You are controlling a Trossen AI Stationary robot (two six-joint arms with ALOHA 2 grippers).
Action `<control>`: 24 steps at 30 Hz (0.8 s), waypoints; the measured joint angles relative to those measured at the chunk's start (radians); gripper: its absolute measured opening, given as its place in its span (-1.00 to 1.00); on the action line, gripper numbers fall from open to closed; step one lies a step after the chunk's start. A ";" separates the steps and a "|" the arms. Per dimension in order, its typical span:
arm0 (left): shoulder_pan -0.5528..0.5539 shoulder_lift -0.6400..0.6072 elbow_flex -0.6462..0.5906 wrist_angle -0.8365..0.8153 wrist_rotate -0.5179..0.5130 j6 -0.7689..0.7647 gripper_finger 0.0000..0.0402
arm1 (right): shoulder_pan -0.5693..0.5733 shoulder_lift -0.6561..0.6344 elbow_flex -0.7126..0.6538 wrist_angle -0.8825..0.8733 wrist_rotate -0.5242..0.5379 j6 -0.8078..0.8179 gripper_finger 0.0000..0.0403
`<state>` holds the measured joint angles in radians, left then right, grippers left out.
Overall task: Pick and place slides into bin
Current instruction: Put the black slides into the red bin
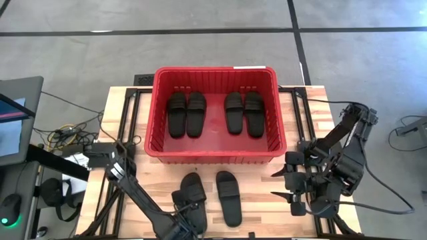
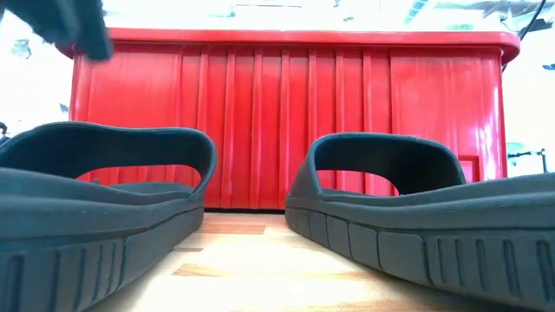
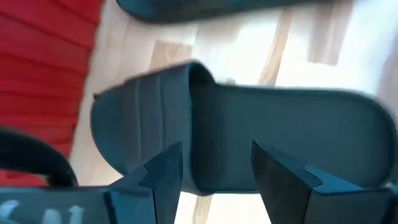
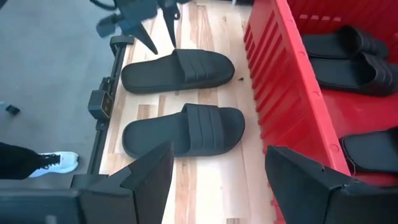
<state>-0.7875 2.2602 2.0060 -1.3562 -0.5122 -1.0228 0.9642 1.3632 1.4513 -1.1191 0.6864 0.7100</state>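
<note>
Two black slides lie sole-down on the wooden table in front of the red bin [image 1: 160, 143]: a left slide [image 1: 191, 193] and a right slide [image 1: 228, 197]. Both also show in the low view, the left slide [image 2: 95, 208] and the right slide [image 2: 416, 217]. Several more slides [image 1: 187, 115] lie inside the bin. My left gripper [image 3: 214, 171] is open just above the left slide [image 3: 249, 130], pointing down, its fingers over the part behind the strap. It also shows in the right wrist view [image 4: 158, 34]. My right gripper [image 1: 285, 185] is open and empty at the table's right side.
The bin's ribbed near wall [image 2: 286, 121] stands right behind the two slides. A small dark speck [image 4: 239, 78] lies on the table by the bin wall. Bare wood [image 1: 263, 200] lies between the right slide and my right gripper. A person's shoe [image 4: 53, 163] shows on the floor.
</note>
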 joint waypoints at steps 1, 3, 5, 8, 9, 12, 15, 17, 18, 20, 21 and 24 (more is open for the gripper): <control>0.000 0.011 0.000 -0.010 0.006 -0.012 -0.12 | 0.000 0.000 0.000 0.000 0.000 0.005 0.19; 0.001 0.029 0.000 -0.025 0.010 -0.031 -0.12 | 0.000 0.000 0.000 0.000 0.000 0.008 0.19; 0.002 0.042 0.000 -0.035 0.014 -0.038 -0.13 | 0.005 0.000 0.000 0.000 0.000 0.016 0.19; 0.001 0.054 0.006 -0.047 0.014 -0.049 -0.18 | 0.010 0.000 0.000 0.000 -0.001 0.028 0.19; 0.001 0.053 0.008 -0.049 0.008 -0.054 -0.20 | 0.012 0.000 0.000 -0.001 -0.001 0.033 0.19; 0.002 0.052 0.008 -0.055 -0.010 -0.058 -0.29 | 0.020 0.000 0.000 -0.003 0.002 0.042 0.19; 0.004 0.052 0.008 -0.067 -0.009 -0.058 -0.36 | 0.021 0.000 0.000 -0.003 0.003 0.046 0.19; 0.005 0.052 0.008 -0.066 -0.013 -0.056 -0.40 | 0.020 0.000 0.000 -0.003 0.007 0.050 0.19; 0.004 0.052 0.008 -0.066 -0.020 -0.054 -0.41 | 0.020 0.000 0.000 -0.003 0.014 0.050 0.19; 0.004 0.052 0.008 -0.068 -0.035 -0.041 -0.42 | 0.020 0.000 0.000 -0.003 0.025 0.050 0.19; 0.004 0.052 0.008 -0.068 -0.035 -0.028 -0.42 | 0.020 0.000 0.000 -0.003 0.026 0.050 0.19; 0.006 0.052 0.008 -0.067 -0.035 -0.005 -0.40 | 0.020 0.000 0.000 -0.003 0.026 0.047 0.19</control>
<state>-0.7815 2.3119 2.0140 -1.4235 -0.5472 -1.0275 0.9844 1.3632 1.4513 -1.1222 0.7120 0.7565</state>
